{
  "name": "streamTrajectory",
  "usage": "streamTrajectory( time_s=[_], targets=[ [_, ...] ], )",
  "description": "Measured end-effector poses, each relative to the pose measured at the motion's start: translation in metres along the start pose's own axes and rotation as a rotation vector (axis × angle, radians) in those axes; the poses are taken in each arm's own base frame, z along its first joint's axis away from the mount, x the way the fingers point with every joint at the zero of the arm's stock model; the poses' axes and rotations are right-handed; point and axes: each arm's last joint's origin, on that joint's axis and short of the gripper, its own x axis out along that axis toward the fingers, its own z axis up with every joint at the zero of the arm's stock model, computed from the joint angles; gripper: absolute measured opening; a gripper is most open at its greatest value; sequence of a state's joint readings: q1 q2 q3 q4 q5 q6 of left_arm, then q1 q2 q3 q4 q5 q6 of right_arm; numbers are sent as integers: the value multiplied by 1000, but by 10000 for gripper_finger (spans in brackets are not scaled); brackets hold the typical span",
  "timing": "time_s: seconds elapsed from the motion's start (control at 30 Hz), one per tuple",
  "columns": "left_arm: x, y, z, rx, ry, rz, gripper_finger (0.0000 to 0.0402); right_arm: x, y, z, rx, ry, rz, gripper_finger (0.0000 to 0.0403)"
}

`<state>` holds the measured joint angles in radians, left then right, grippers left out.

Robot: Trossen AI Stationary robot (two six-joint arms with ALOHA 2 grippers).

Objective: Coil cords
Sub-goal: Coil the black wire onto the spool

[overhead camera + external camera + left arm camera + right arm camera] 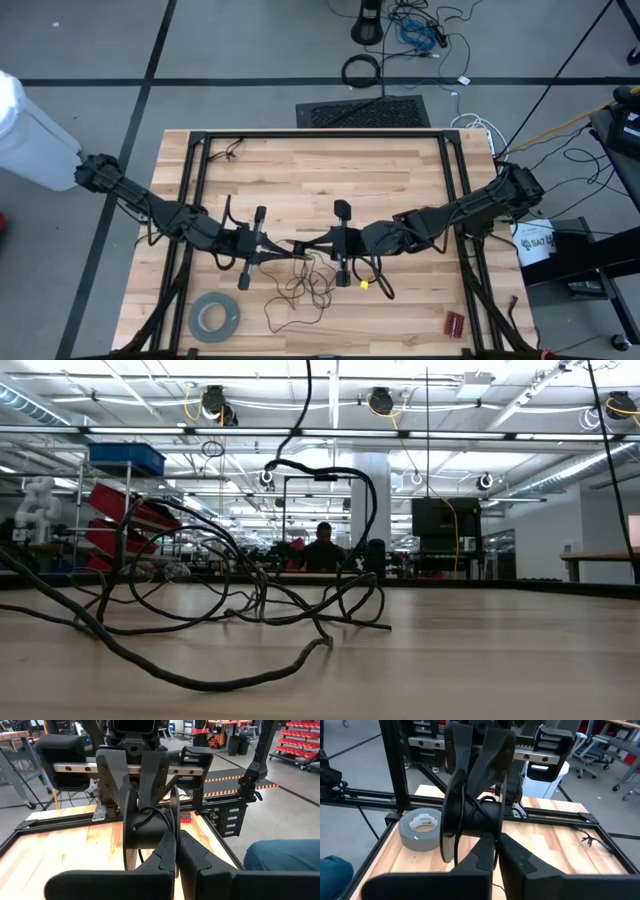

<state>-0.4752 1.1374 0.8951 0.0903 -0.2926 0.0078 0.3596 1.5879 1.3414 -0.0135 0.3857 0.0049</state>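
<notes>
The cord is a thin dark wire [300, 288] lying in loose loops on the wooden table [400, 180], near its front edge. The low view [200, 610] shows the loops, with one strand rising out of the picture. The wire runs up to a small round black reel [298, 245], held above the table's middle between my two grippers. My left gripper [287, 246] and my right gripper [309, 243] face each other, and each is shut on the reel. The reel shows in the left wrist view [150, 827] and in the right wrist view [482, 815]. My left gripper pinches the rim of one thin round flange [175, 831] of the reel between its two fingers. It comes in level from the table's left. The reel is lifted clear of the table and stands on edge. My right gripper pinches the rim of a thin flange [500, 827] of the reel between its two fingers. It comes in level from the table's right, opposite the left gripper. The wire hangs slack from the reel's hub [487, 812] to the table.
A wide grey tape roll [215, 317] lies at the table's front left. A small yellow tag hangs on my right arm's cable, and a small red object [456, 322] lies at the front right. A black frame [195, 160] runs round the table.
</notes>
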Motion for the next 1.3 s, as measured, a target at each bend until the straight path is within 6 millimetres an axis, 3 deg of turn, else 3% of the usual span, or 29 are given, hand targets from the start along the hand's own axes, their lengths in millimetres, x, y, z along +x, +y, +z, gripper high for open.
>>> streamTrajectory(
  time_s=[0.47, 0.8, 1.07, 1.17, 1.3],
  targets=[
    [-1, -4, 1, -16, -16, -16, 19, -1, 1, 3, -8, -29, 21, 1],
    [-6, -15, 5, -40, -51, -18, 127, -9, 3, 10, 3, -61, 31, 0],
    [-23, -30, 9, -123, -56, -54, 139, -24, 1, 19, -13, -76, 36, 0],
    [-19, -43, -3, -190, -10, -85, 139, -34, -1, 26, -21, -97, 27, 0],
    [3, -67, -39, -196, 71, -35, 139, -43, -3, 31, -38, -112, 27, 0]
  ],
)
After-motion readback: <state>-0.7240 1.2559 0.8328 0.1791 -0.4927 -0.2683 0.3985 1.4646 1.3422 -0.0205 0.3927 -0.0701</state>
